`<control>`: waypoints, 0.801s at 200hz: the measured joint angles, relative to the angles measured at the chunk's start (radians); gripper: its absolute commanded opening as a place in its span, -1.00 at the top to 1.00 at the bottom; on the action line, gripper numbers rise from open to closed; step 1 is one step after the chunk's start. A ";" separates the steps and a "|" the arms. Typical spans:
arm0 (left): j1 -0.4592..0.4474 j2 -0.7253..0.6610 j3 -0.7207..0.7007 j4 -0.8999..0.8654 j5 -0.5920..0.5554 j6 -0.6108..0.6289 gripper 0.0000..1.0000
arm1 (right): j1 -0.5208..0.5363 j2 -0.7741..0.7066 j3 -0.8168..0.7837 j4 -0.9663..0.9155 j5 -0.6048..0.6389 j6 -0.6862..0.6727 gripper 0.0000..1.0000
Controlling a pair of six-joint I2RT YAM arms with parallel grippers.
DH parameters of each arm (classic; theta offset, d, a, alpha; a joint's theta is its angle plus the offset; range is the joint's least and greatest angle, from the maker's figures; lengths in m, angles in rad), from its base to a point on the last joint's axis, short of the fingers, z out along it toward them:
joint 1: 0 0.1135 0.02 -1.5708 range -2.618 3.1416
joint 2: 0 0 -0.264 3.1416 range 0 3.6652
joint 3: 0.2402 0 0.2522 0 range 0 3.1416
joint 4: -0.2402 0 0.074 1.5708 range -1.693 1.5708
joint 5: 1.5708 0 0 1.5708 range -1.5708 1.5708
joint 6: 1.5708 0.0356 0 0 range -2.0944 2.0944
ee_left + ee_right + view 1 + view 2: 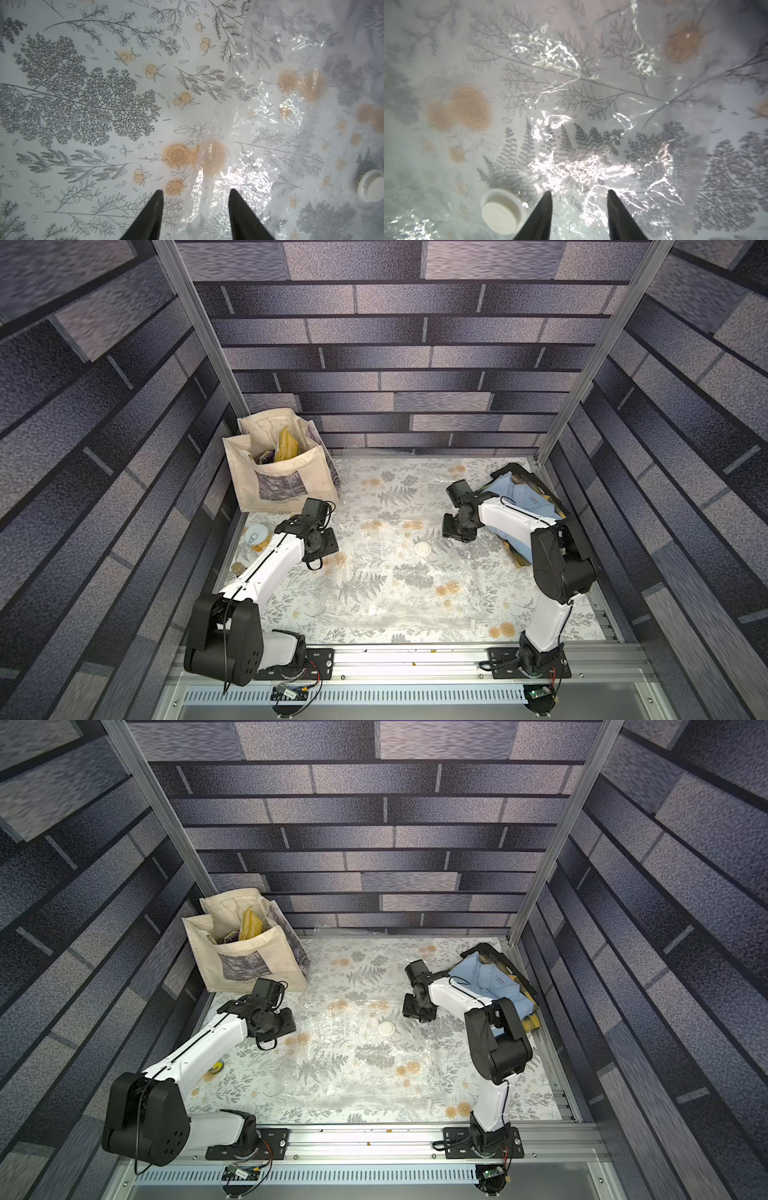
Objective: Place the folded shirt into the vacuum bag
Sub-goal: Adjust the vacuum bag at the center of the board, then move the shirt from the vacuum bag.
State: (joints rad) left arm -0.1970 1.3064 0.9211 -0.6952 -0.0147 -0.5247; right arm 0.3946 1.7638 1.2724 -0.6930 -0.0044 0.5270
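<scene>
The desk (286, 605) is boxed in by brick-patterned walls at the back and both sides, with a metal rail (415, 659) along the front where the two arms are bolted down. A cream tote bag (282, 477) stands in the far left corner, just beyond the left arm (274, 560), and a small round tin (254, 535) sits near that arm by the left wall. The middle of the desk, between the arms, is open apart from the vacuum bag (386, 572), which lies flat and crinkled over the flowered cloth. Its far edge seems to reach the back wall. Its white valve cap (423, 548) faces up, nearer the right arm (511, 518).

The folded blue shirt (515, 493) lies in the far right corner against the side wall, on something dark-rimmed that I cannot make out. It is partly hidden behind the right arm and outside the bag, well apart from both sets of jaws.

The left jaws stand about halfway open with nothing between them. In the wrist view, the bag's left edge runs up between the fingers (153, 214), one over bare cloth and the other over plastic.

The right jaws are parted about as far, also empty, and hang over the bag. The valve cap (500, 214) sits just beside one of the fingers (618, 214). I cannot tell whether either pair touches the plastic.
</scene>
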 measured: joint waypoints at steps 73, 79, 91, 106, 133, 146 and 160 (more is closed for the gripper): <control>-0.325 0.120 0.339 -0.051 -0.093 -0.002 -0.47 | -0.137 -0.101 0.213 -0.256 0.280 0.025 -0.78; -0.354 0.157 0.354 -0.031 -0.083 -0.003 -0.47 | -0.134 -0.058 0.251 -0.268 0.297 0.026 -0.80; -0.392 0.220 0.363 0.018 -0.055 -0.006 -0.48 | -0.130 0.043 0.344 -0.294 0.335 0.032 -0.82; -0.422 0.285 0.363 0.070 -0.013 -0.007 -0.48 | -0.127 0.154 0.454 -0.308 0.377 0.052 -0.84; -0.446 0.349 0.354 0.144 0.057 -0.010 -0.48 | -0.117 0.340 0.705 -0.365 0.430 0.100 -0.91; -0.445 0.349 0.331 0.170 0.071 -0.015 -0.48 | -0.113 0.427 0.819 -0.391 0.450 0.122 -0.91; -0.443 0.348 0.309 0.188 0.082 -0.019 -0.48 | -0.113 0.494 0.878 -0.409 0.470 0.146 -0.87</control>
State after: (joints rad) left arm -0.6399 1.6539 1.2301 -0.5076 0.0677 -0.5434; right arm 0.2813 2.2578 2.1502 -1.1015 0.4660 0.6727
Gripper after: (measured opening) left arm 0.741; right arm 0.948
